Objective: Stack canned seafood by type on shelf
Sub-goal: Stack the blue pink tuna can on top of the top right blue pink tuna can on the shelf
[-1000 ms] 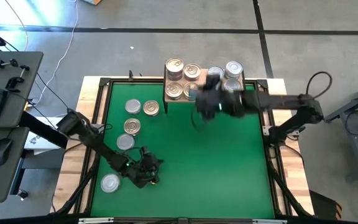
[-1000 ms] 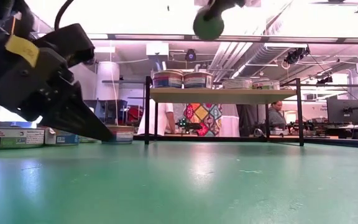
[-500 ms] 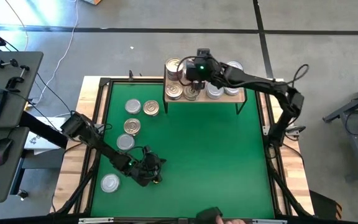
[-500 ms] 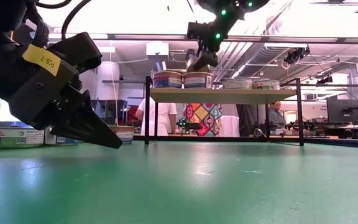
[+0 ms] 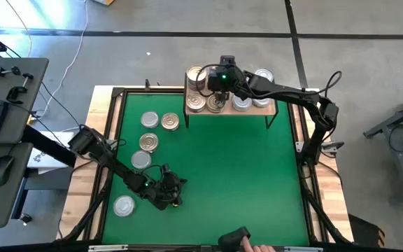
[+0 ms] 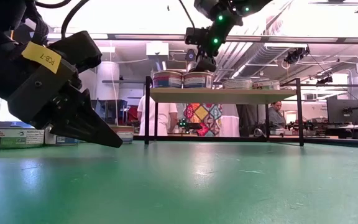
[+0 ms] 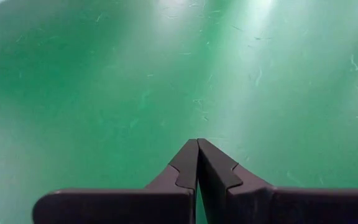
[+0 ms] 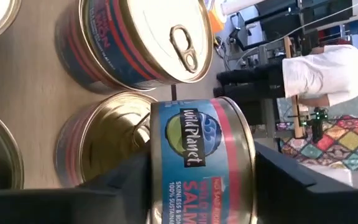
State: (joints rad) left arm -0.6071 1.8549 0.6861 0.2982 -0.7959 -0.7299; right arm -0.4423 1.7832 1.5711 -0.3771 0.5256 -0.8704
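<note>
Since a second ago the right arm has swung from out over the mat to the shelf [image 5: 229, 110], and since half a second ago it has barely shifted. The right gripper [image 5: 214, 82] hangs over the shelf's left half, its fingers [image 8: 291, 186] pressed against the top and bottom of a salmon tin [image 8: 199, 163] with a blue and red label, held upright between them. Directly under that tin sits a gold-lidded tin [image 8: 101, 137] on the wood, with another gold pull-tab tin [image 8: 145, 40] just beyond it. Further along the board, away from the gripper, stand silver-lidded tins [image 5: 261, 78].

The left gripper [image 7: 197, 163] sits low over the green mat [image 5: 222, 175], well apart from the shelf, its jaws pressed together and empty, as before. Loose tins [image 5: 149, 142] lie on the mat near that arm. A person in a white shirt [image 6: 149, 115] stands beyond the table.
</note>
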